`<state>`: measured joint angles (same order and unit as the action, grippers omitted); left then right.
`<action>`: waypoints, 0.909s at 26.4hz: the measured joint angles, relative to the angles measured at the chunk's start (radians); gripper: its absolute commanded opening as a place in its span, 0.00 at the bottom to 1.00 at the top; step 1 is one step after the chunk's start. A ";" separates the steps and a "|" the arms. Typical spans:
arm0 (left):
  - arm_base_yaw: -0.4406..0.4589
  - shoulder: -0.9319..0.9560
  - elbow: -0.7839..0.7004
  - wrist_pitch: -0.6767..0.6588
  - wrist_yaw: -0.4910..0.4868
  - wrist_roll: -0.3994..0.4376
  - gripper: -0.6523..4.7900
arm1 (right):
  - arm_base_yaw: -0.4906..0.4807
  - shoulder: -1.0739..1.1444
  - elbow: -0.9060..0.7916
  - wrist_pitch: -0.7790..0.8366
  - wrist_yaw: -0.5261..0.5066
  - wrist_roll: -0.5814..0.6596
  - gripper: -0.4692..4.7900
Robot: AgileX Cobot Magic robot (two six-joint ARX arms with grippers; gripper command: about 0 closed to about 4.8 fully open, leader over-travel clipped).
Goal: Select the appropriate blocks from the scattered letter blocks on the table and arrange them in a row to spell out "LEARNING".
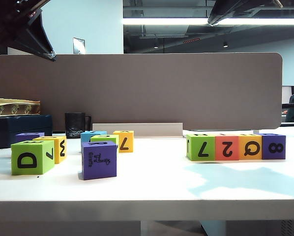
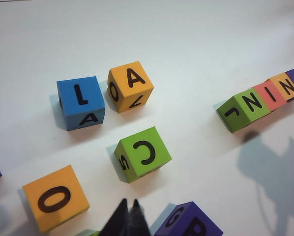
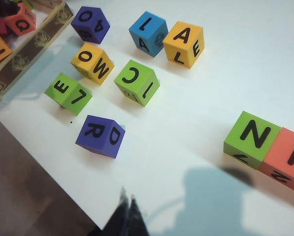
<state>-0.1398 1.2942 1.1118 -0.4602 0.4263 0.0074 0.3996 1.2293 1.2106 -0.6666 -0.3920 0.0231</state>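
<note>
You have a plain white table (image 1: 152, 182) with a thick front edge, lit by a bright ceiling strip and crossed by soft arm shadows at the right. Behind it stands a grey-brown partition panel (image 1: 137, 88), with a black mug (image 1: 74, 124) at its foot and a dark blue box (image 1: 19, 128) to the left. Four letter blocks sit touching in a row on the right: green (image 1: 200, 147), coral (image 1: 226, 147), yellow-orange (image 1: 249, 146) and purple (image 1: 273, 146), their tops reading N, I, N, G in the left wrist view. The rest lie scattered on the left, among them the blue block (image 2: 81, 102) just beside a yellow-orange "A" block (image 2: 130, 86), a green "C" block (image 2: 142, 153) and a purple "R" block (image 3: 100, 135). Your left gripper (image 2: 128, 219) hangs above the scattered group, fingers pressed together on nothing. Your right gripper (image 3: 126, 216) hovers high above the table, also pressed together and empty.
</note>
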 measured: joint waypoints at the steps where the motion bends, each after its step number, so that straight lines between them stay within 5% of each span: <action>1: 0.000 0.000 0.000 -0.002 0.000 0.000 0.11 | 0.000 0.003 0.002 -0.002 0.002 0.000 0.09; 12: -0.114 0.114 0.141 -0.084 -0.048 0.025 0.11 | 0.000 0.011 0.011 -0.016 0.002 -0.003 0.09; 24: -0.111 0.116 0.141 -0.127 -0.024 0.026 0.11 | 0.001 0.011 0.011 -0.040 0.003 -0.003 0.09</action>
<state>-0.2508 1.4097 1.2530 -0.5873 0.4019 0.0330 0.4004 1.2404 1.2221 -0.7067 -0.3893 0.0204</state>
